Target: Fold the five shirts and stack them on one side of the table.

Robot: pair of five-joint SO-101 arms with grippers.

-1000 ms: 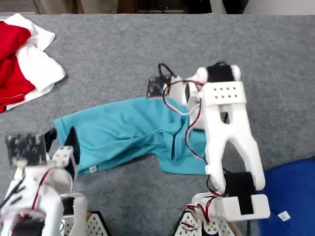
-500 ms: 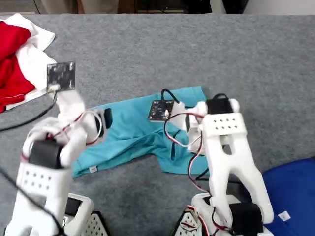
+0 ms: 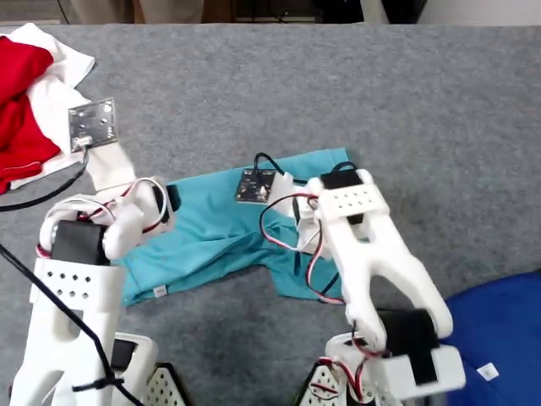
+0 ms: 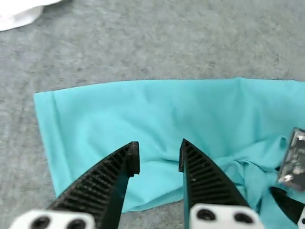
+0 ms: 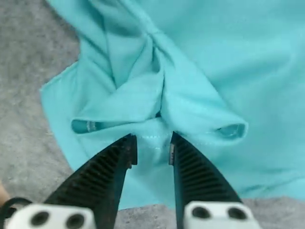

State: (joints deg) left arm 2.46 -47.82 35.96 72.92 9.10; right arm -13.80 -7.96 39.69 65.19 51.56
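The grey table carries everything. The teal shirt lies half-folded near its middle as a long band running side to side across the front of both arms. One end of it is flat and the other rumpled.

Well apart from the teal shirt, off its flat end and toward the far corner, a red shirt and a white shirt sit heaped together, unfolded. A blue shirt lies off the rumpled end, at the near edge, not touching the teal one.

The left gripper hangs over the flat end of the teal shirt. Its jaws are parted moderately and hold nothing. The right gripper sits just above the bunched fold, where cloth gathers into a ridge. Its jaws are parted narrowly and are empty too.

The coming move likely turns on that ridge. It lies straight ahead of the right gripper's tips, so the right arm is nearer to it. The left arm is nearer the flat end, which it could pin or lift while the band is evened out along its length.
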